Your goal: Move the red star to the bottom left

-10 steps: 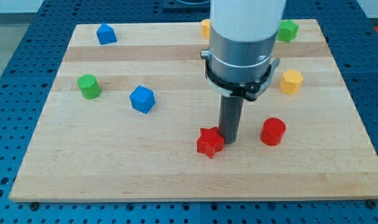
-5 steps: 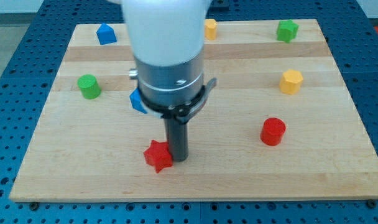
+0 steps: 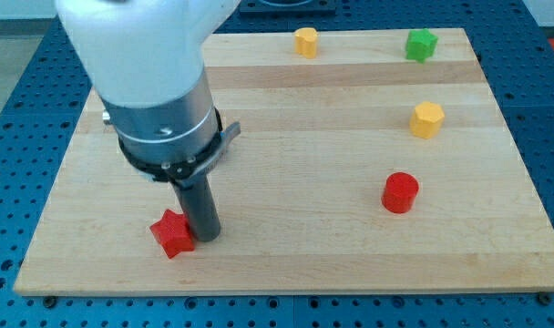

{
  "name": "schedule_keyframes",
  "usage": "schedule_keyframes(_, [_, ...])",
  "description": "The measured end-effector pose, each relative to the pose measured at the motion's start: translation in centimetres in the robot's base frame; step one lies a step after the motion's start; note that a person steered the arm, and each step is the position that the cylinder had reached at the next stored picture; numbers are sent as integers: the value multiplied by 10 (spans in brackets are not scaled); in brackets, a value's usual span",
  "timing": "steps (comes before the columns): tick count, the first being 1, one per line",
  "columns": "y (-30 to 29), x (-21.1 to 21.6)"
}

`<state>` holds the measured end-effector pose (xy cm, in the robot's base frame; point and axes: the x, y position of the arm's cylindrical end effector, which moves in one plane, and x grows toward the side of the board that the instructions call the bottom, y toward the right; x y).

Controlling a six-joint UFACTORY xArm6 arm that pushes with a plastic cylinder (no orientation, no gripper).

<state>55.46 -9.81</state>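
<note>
The red star [image 3: 172, 233] lies on the wooden board [image 3: 295, 246] near the view's bottom left. My tip [image 3: 204, 237] stands right against the star's right side, touching it. The arm's wide white and grey body rises above the tip and hides the board's upper left part.
A red cylinder [image 3: 400, 192] stands at the view's right of centre. A yellow hexagonal block [image 3: 426, 119] is at the right, a green block [image 3: 421, 44] at the top right, and a yellow block [image 3: 305, 41] at the top middle.
My tip has swept from the middle toward the view's left, pushing the red star along with it. The arm now covers the blue blocks and the green cylinder.
</note>
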Motion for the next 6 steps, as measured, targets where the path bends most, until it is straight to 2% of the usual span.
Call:
schedule_keyframes(1, [0, -2])
schedule_keyframes(5, [-84, 3])
schedule_keyframes(6, [-73, -1])
